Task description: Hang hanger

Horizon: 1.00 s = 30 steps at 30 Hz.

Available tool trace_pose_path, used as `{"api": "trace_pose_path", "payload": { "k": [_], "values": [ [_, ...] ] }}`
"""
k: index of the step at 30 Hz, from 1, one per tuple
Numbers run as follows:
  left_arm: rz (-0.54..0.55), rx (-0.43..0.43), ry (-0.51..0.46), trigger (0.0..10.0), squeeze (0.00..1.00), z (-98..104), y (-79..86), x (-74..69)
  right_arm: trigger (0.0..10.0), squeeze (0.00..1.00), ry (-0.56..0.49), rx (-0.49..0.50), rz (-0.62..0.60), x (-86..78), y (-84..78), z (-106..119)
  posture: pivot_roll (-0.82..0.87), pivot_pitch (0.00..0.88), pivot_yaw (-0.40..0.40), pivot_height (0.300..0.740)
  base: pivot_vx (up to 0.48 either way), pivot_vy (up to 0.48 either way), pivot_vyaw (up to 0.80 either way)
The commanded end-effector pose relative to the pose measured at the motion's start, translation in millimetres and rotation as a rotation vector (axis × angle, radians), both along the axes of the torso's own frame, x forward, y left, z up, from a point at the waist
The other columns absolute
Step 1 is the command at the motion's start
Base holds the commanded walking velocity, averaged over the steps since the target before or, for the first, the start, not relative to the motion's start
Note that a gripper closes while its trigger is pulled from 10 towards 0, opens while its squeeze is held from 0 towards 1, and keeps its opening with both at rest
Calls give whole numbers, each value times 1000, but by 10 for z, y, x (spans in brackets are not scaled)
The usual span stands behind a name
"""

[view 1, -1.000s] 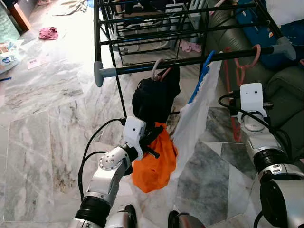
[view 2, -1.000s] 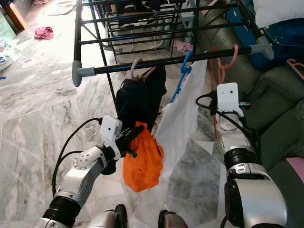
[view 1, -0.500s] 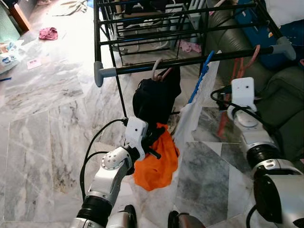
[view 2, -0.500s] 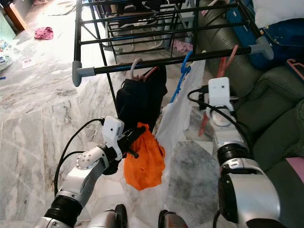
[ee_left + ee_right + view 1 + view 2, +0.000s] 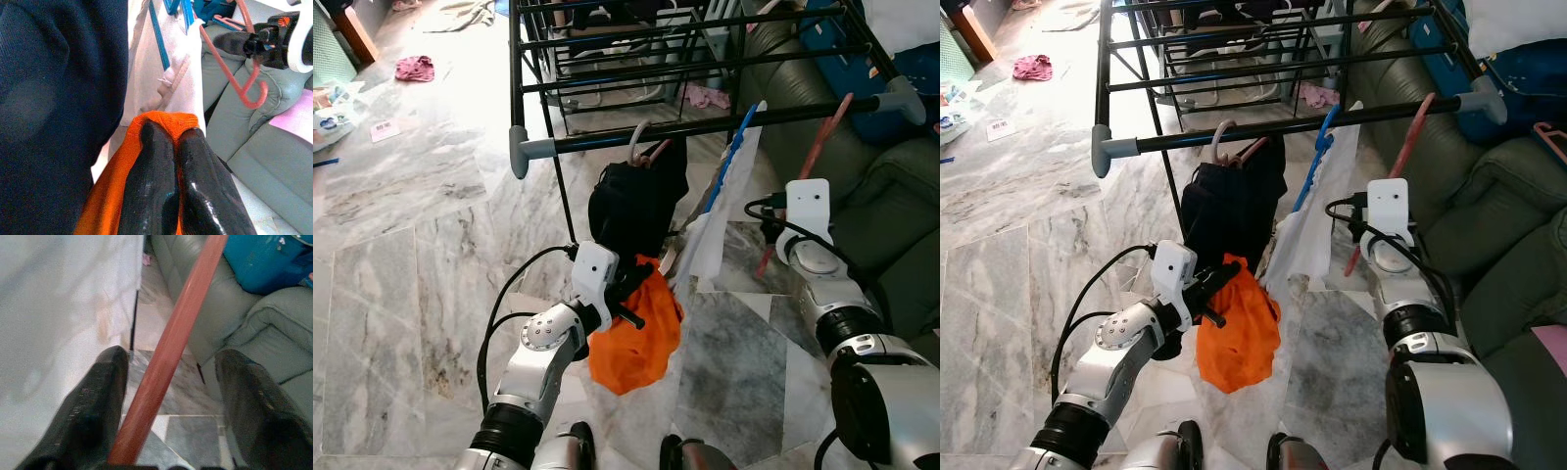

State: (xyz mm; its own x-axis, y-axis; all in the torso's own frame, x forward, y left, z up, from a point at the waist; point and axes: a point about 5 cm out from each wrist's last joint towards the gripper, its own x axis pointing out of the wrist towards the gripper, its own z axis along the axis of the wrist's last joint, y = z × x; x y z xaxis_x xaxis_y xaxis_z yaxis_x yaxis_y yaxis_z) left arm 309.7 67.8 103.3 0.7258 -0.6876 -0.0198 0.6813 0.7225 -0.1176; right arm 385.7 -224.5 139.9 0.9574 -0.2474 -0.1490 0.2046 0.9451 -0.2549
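Hanger (image 5: 1400, 162), thin, pink-red, hooked over the black rail (image 5: 1273, 122) near its right end, hanging tilted.

Left to right: left gripper (image 5: 631, 294) low in front, fingers (image 5: 151, 181) together, clamped on an orange cloth (image 5: 631, 333); black garment (image 5: 636, 201) and white garment (image 5: 1307, 230) hang mid-rail; right gripper (image 5: 168, 406) spread, hanger's bar between the fingers, contact unclear.

Step, as judged: hanging near complete. Next calls for drawing the right gripper clear without dragging the hook off.
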Motion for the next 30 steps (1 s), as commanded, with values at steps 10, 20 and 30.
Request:
{"api": "trace_pose_path", "payload": {
  "k": [10,20,30],
  "values": [
    [-32,18,3,10000,0,-5,-72,23,0,0,4,-117,13,-96,-76,-80,3,216,56,740,0,0,0],
    [-41,30,7,10000,0,-18,-104,40,0,0,-34,-163,73,-271,-199,-144,-16,216,64,740,0,0,0],
    [-41,35,10,10000,0,-32,-109,44,0,0,-31,-166,98,-367,-241,-187,-22,214,62,740,0,0,0]
  ]
}}
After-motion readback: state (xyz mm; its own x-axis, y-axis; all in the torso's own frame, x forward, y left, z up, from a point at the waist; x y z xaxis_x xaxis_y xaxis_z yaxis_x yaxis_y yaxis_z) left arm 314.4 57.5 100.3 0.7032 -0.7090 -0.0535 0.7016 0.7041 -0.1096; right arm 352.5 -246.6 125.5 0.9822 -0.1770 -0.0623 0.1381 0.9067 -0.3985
